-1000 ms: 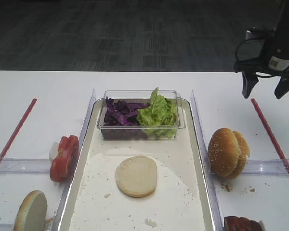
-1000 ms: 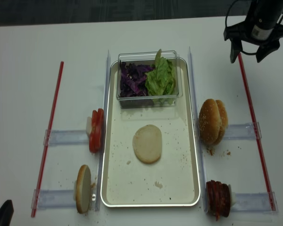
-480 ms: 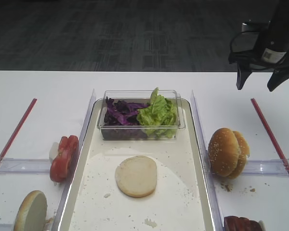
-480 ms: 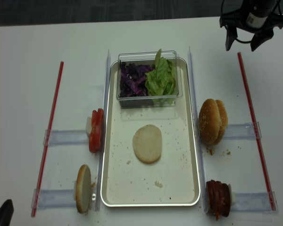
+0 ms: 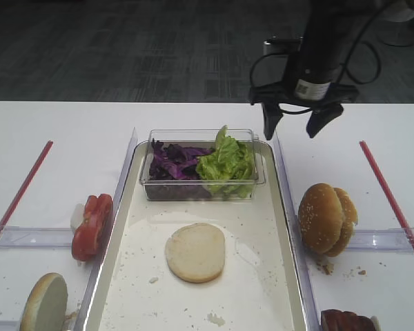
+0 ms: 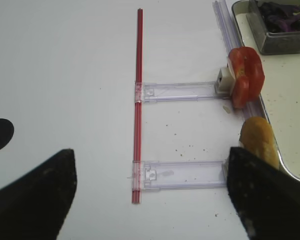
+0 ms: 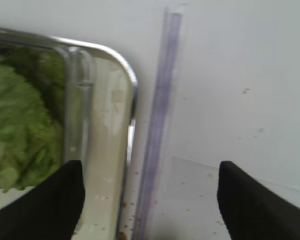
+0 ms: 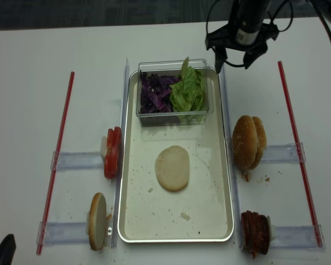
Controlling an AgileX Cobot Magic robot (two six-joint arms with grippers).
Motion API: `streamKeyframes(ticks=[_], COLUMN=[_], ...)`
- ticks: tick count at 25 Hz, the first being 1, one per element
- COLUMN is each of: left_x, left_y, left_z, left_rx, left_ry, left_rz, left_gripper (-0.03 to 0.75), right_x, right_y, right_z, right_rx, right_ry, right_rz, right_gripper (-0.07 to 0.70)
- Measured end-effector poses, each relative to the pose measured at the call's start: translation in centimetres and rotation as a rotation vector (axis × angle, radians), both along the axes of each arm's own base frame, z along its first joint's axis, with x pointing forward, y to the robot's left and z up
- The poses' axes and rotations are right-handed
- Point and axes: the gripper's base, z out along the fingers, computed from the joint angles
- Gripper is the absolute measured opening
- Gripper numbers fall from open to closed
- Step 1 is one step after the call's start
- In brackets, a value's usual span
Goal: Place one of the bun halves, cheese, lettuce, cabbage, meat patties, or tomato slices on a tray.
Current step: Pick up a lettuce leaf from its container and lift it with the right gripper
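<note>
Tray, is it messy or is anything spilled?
A little messy. Crumbs speckle the tray floor around the flat bun half, and more crumbs lie on the table below the sesame buns. Nothing is tipped.

A white table [image 5: 69, 124] stands under even light, dark grey patterned carpet floor [image 5: 124, 48] lying behind it

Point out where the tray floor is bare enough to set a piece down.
Bare floor of the silvery metal tray lies around the pale flat bun disc: a band before the clear plastic tub, and the near end. The far end is crowded by that tub.
</note>
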Motion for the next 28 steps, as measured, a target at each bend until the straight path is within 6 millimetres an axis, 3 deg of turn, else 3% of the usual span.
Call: streamKeyframes(ticks=[6,11,20,28], left_x=[0.0,0.0,0.0,0.0], left_y=[0.0,0.0,0.0,0.0], left_z=[0.0,0.0,0.0,0.0], left_rx=[0.0,0.0,0.0,0.0], left_ry=[0.0,0.0,0.0,0.0], left_rz=[0.0,0.0,0.0,0.0], left_gripper=[0.564,0.565,0.565,0.564], right_x=[-1.4,-2.5,-3.3,-2.7], right_y=[5.9,8.6,10.9,11.2], right_z=[1.1,1.2,1.2,-1.3], right_rx=[0.025,0.038,0.09,0.073], right_ry=[-0.045,-0.045,-0.055,-0.021], right_rz=[0.103,0.145,0.157,0.152], right_gripper=[0.571,0.571,0.571,0.571])
